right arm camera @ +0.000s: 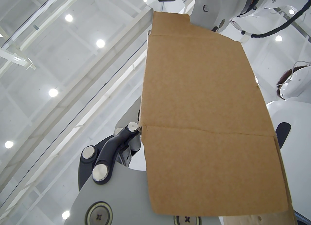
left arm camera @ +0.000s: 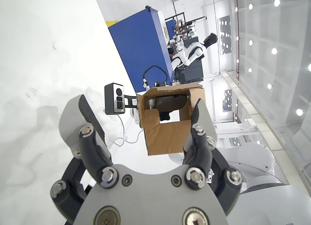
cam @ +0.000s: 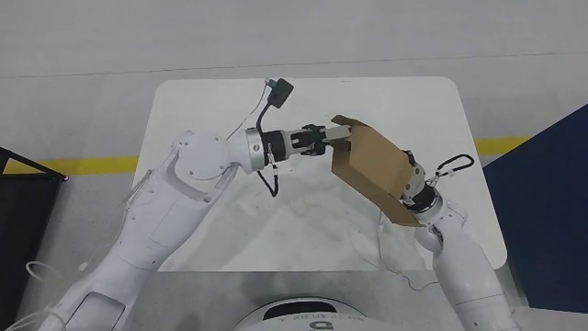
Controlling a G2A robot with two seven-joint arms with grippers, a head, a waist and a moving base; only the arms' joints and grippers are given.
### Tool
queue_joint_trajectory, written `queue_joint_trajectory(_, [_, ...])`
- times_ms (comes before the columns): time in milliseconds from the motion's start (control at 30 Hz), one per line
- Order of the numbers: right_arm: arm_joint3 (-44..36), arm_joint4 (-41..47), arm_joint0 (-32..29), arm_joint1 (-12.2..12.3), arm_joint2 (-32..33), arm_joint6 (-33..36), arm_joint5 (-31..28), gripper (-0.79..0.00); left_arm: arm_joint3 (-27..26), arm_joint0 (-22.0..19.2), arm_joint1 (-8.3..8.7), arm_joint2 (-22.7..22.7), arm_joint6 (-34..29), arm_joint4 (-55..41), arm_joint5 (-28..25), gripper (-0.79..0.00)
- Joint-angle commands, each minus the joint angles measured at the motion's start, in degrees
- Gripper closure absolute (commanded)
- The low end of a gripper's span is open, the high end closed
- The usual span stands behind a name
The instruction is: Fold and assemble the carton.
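Aloft, carton (cam: 372, 167) in right gripper (cam: 410, 188), left gripper (left arm camera: 141, 102) agape

The carton (cam: 372, 170), of plain brown corrugated board, was seen opened out into a rectangular tube and raised clear of the table (cam: 211, 110). It was held over the table's right half and set slantwise, one end toward the far middle and the other toward the near right. At the open end seen in the left wrist view, one long flap (left arm camera: 167, 138) was spread outward and a short flap (left arm camera: 151, 118) was bent partly across the mouth, while in the right wrist view a broad flat panel (right arm camera: 201, 82) was crossed by a crease (right arm camera: 209, 131).
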Motion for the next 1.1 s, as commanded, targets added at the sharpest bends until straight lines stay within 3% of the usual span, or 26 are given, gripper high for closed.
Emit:
queue_joint_trajectory(0, [0.12, -0.1, -0.12, 0.05, 0.17, 0.06, 0.06, 0.0, 0.83, -1.16, -0.33, 1.46, -0.36, 0.16, 0.05, -0.785])
queue_joint_trajectory(367, [0.52, -0.29, 0.06, 0.24, 0.26, 0.06, 0.91, 0.0, 2.36, -3.74, -1.2, 4.71, -0.49, 2.24, 0.13, -0.785])
queue_joint_trajectory(500, [0.75, 0.34, 0.37, 0.28, 0.62, 0.16, 0.96, 0.0, 1.36, -0.88, -0.68, 1.56, 1.61, 0.46, -1.19, -0.785])
queue_joint_trajectory(800, [0.61, 0.73, 0.39, 0.24, 0.53, -0.2, 0.65, 0.0, -3.24, 10.32, 1.78, -8.15, 2.81, 1.26, -2.15, -0.785])
queue_joint_trajectory(933, [-0.01, 4.74, 0.52, 0.07, -0.1, -0.86, 2.22, 0.0, -1.98, 12.79, 2.11, -9.12, 3.48, 1.47, -1.92, -0.785])
queue_joint_trajectory(1067, [-0.23, 6.23, 0.65, 0.08, -0.02, -1.33, 3.23, 0.0, 0.06, 12.34, 1.9, -8.09, 3.64, 0.86, -2.69, -0.785])
